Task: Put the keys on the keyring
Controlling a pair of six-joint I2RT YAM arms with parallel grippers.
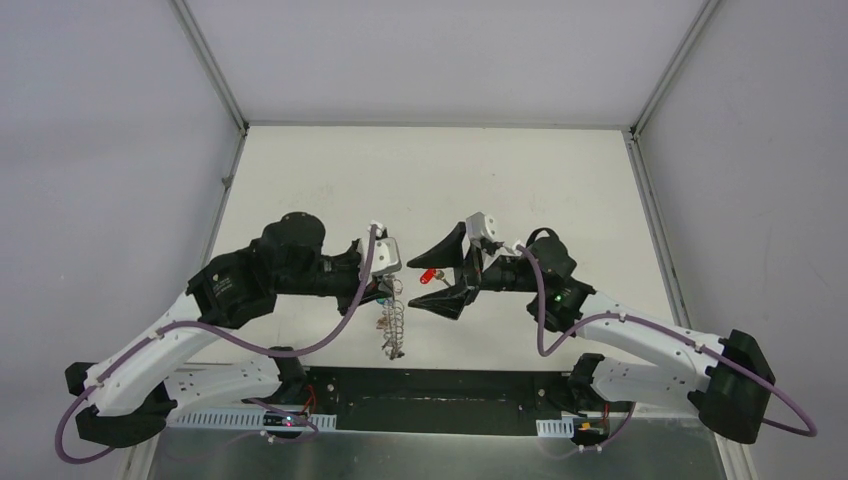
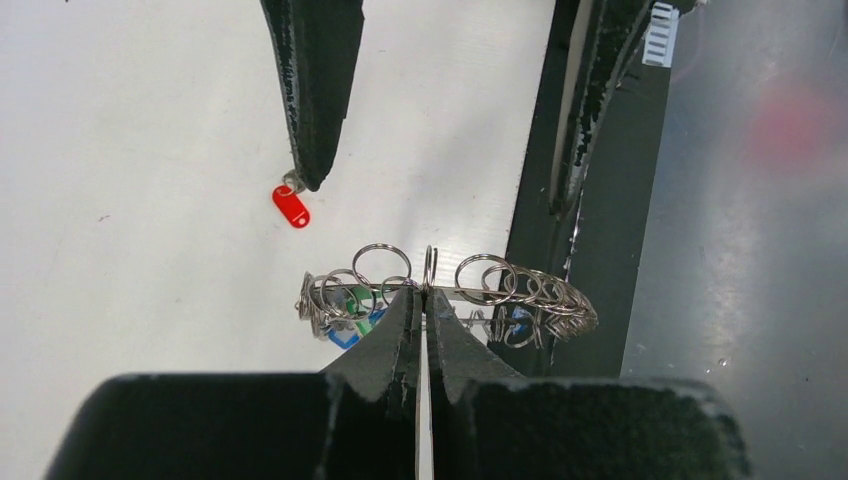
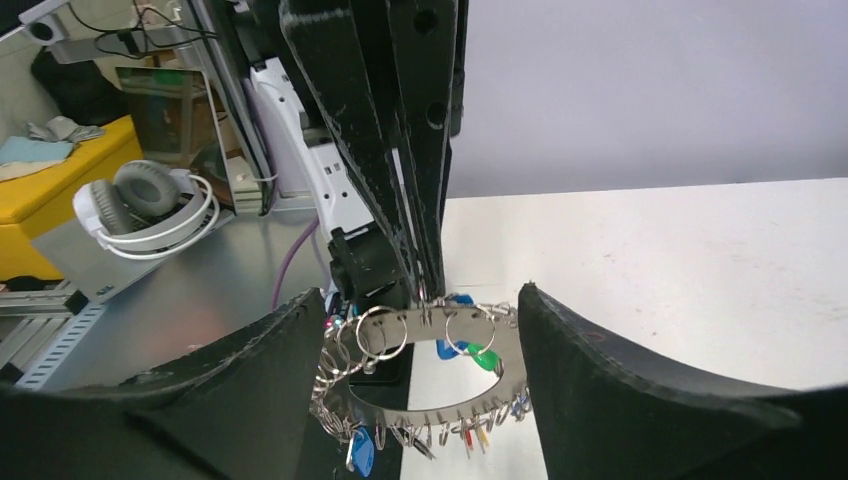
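My left gripper (image 1: 388, 284) is shut on the top edge of the keyring (image 1: 392, 322), a flat grey metal ring edged with wire loops, which hangs edge-on below it. In the left wrist view my gripper (image 2: 423, 294) pinches the keyring (image 2: 505, 295). My right gripper (image 1: 423, 283) is open, its jaws wide to either side of the keyring (image 3: 425, 405) without touching it (image 3: 418, 293). The red-tagged key (image 1: 430, 275) shows at the tip of one right finger (image 2: 291, 205); whether it touches I cannot tell. Blue tags (image 3: 365, 455) and a green tag (image 3: 485, 357) hang from the keyring.
The white table (image 1: 420, 180) stretches behind both grippers, with grey walls around it. A black strip (image 1: 430, 385) runs along the near edge between the arm bases. Headphones (image 3: 150, 205) and a yellow box lie off the table.
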